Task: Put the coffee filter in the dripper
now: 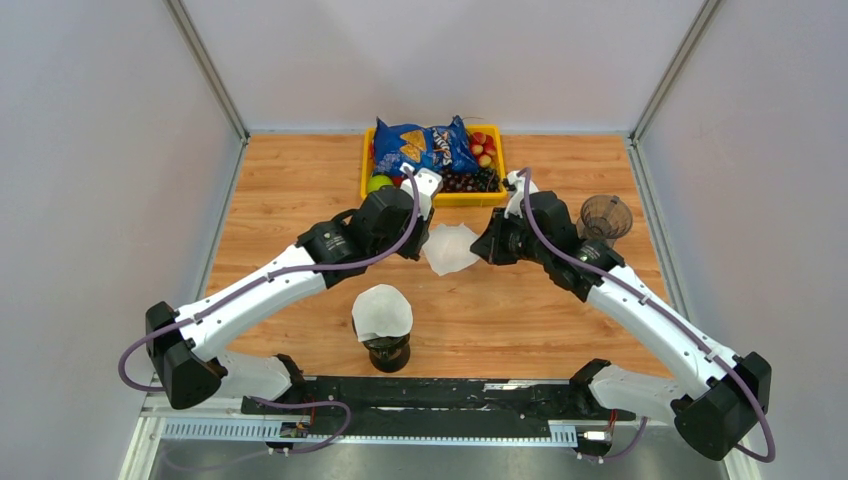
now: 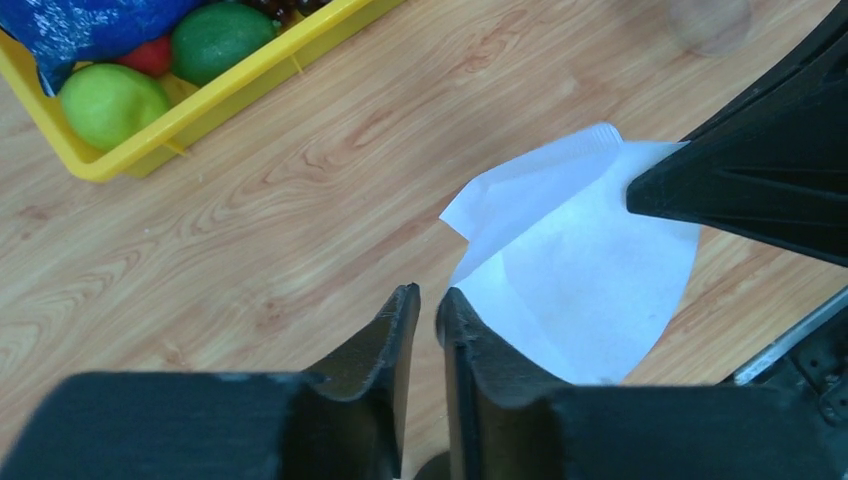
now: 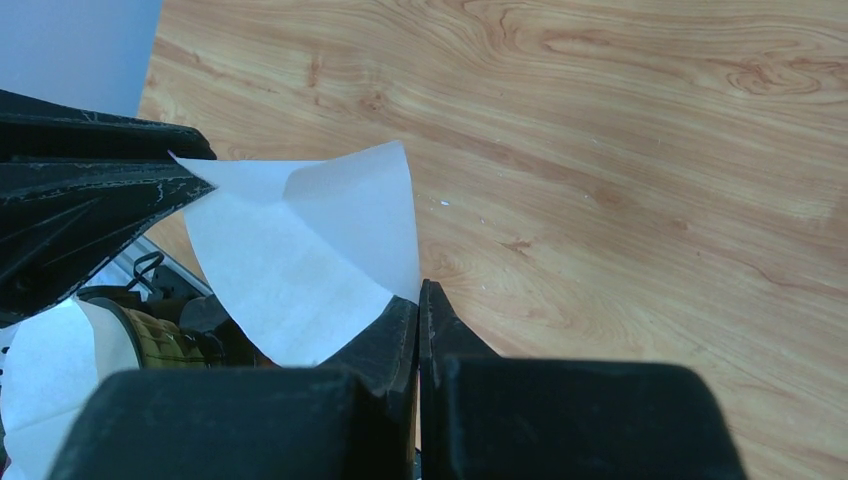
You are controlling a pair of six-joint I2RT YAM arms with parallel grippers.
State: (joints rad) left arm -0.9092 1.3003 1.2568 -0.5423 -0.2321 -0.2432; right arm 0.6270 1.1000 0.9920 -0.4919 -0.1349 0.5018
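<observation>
A white paper coffee filter hangs above the wooden table between my two grippers. My right gripper is shut on one edge of it; in the right wrist view the paper runs into the closed fingertips. My left gripper is at the opposite edge. In the left wrist view its jaws stand a narrow gap apart with wood showing between them, and the filter lies against the outer side of the right finger. The clear dark dripper stands at the right, just beyond the right arm's wrist.
More white filters sit on a black holder near the front centre. A yellow tray at the back holds a blue chips bag, green fruit and red fruit. Grey walls close in both sides.
</observation>
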